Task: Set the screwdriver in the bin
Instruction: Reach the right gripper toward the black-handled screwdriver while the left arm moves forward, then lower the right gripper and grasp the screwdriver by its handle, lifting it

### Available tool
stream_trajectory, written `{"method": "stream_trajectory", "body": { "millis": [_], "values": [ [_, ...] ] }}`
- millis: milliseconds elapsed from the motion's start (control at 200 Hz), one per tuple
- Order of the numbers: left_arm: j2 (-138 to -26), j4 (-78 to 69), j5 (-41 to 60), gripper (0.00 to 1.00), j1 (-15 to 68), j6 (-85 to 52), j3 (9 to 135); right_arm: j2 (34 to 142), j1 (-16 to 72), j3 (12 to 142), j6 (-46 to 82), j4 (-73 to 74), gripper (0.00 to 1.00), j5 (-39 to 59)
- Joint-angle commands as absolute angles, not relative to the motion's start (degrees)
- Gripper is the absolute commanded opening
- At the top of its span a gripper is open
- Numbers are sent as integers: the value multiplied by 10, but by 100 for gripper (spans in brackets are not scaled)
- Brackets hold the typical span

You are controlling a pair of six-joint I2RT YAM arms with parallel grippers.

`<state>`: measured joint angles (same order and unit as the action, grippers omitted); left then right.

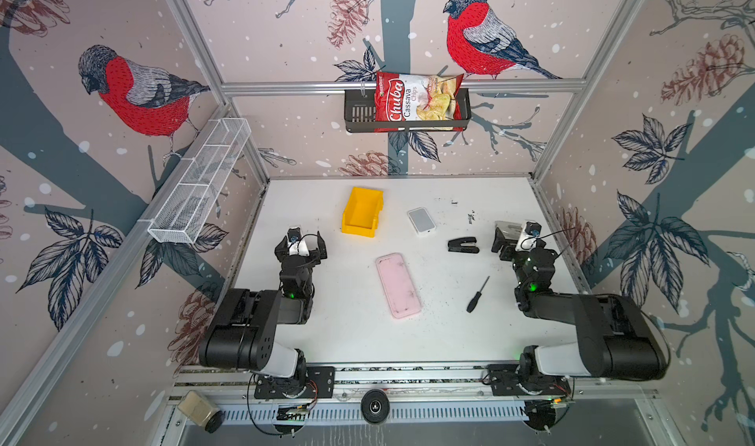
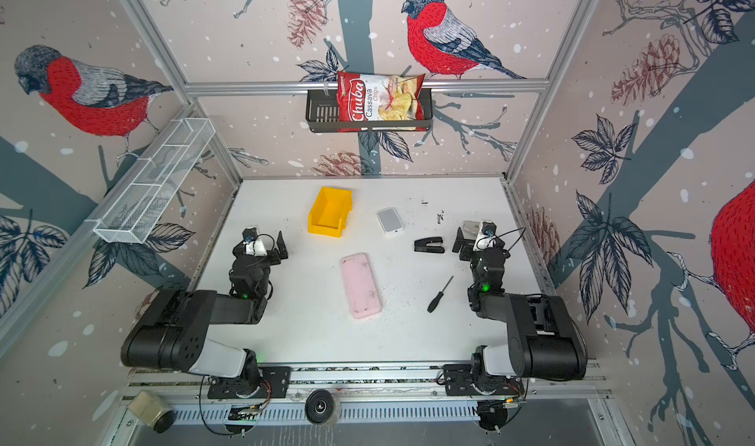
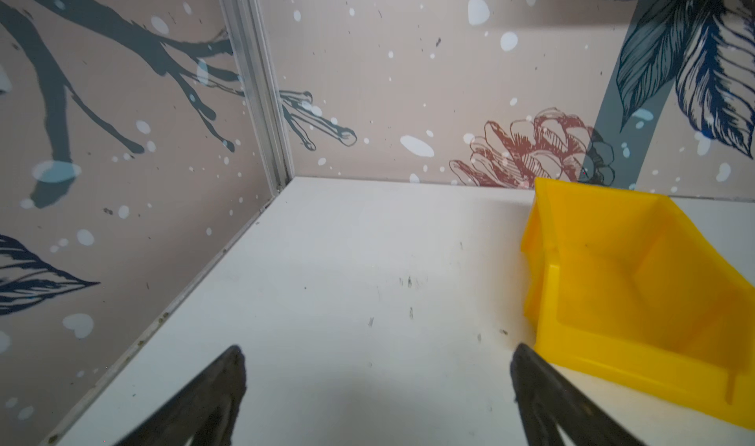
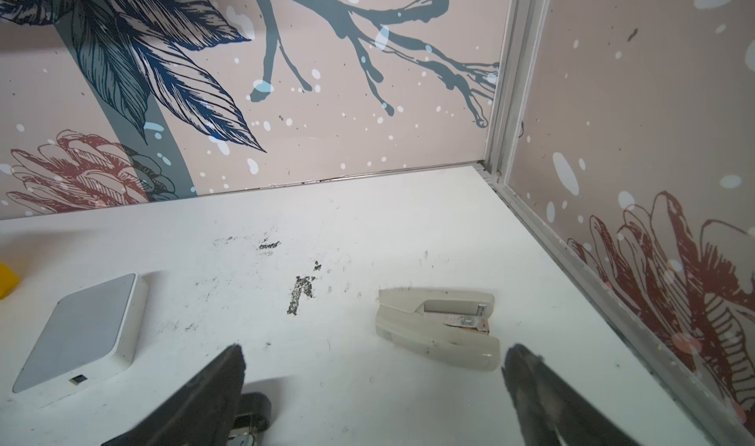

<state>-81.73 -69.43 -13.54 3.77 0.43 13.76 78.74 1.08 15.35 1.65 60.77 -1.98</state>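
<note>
Screwdriver (image 1: 477, 295): lay on the table (image 1: 367, 333) toward its right edge, untouched.
Bin (image 1: 357, 228): stood near the far edge.
Left gripper (image 3: 376, 354): jaws spread wide, empty.
Right gripper (image 4: 375, 354): jaws spread wide, empty.

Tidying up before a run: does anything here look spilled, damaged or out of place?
Mostly minor. The table has black scuffs near its back right, and dark specks lie scattered beside the smudged pink case. The chips bag lies sideways in the wall basket, sticking out over its rim. Nothing looks broken.
</note>
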Motion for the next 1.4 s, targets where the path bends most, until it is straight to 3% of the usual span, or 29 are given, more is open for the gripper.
{"method": "stream_trajectory", "body": {
  "millis": [0, 245, 420, 685, 886, 1086, 1251, 1396],
  "values": [
    [-769, -624, -129, 100, 39, 11, 152, 756, 20, 163, 15, 545, 100, -19],
    [-660, -427, -28, 100, 72, 101, 209, 648, 65, 182, 82, 407, 100, -67],
    [-629, -326, 11, 100, 139, 135, 258, 595, 121, 245, 191, 198, 100, -149],
    [-630, -272, 45, 100, 253, 183, 280, 538, 130, 284, 290, 13, 100, -42],
    [-636, -239, 84, 100, 341, 192, 295, 487, 131, 258, 399, -64, 99, -66],
    [-674, -206, 101, 100, 402, 230, 319, 537, 145, 279, 478, -194, 99, -84],
    [-713, -184, 127, 100, 427, 261, 339, 608, 169, 299, 469, -211, 100, -100],
    [-733, -181, 136, 100, 443, 265, 346, 678, 177, 328, 468, -222, 93, -91]
  ]
}}
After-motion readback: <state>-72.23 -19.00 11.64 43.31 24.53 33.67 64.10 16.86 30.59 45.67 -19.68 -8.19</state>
